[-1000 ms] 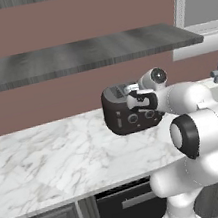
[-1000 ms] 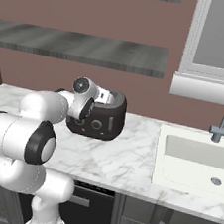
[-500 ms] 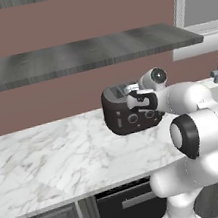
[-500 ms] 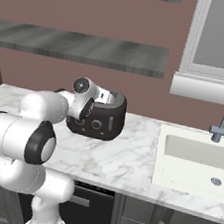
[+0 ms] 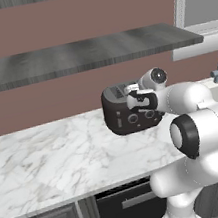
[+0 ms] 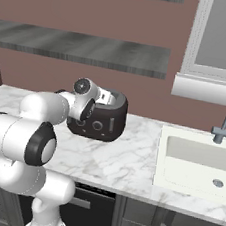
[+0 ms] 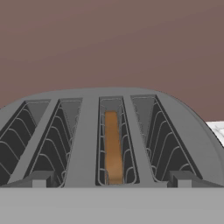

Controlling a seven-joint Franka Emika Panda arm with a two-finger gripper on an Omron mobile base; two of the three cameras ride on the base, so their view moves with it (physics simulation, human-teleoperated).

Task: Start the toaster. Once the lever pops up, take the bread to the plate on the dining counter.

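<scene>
Hand (image 5: 135,97) spread wide at frame centre, over the toaster (image 5: 127,115); bread (image 7: 113,146) sits in its third slot.

Reddish-brown wall (image 5: 40,26) behind; grey wood-grain shelf (image 5: 71,56) above; white marble countertop (image 5: 54,161) below; sink (image 6: 199,159), faucet (image 6: 224,122), window (image 6: 224,34) off right.

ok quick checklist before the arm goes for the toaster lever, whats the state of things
1. Toaster upright on the marble counter: ok.
2. Bread seated in a slot, third from the left in the hand view: ok.
3. Other three slots empty: ok.
4. Gripper at the toaster, jaws open, holding nothing: ok.
5. Lever position, up or down: cannot tell.
6. Sink well to the side of the toaster, out of the way: ok.
</scene>
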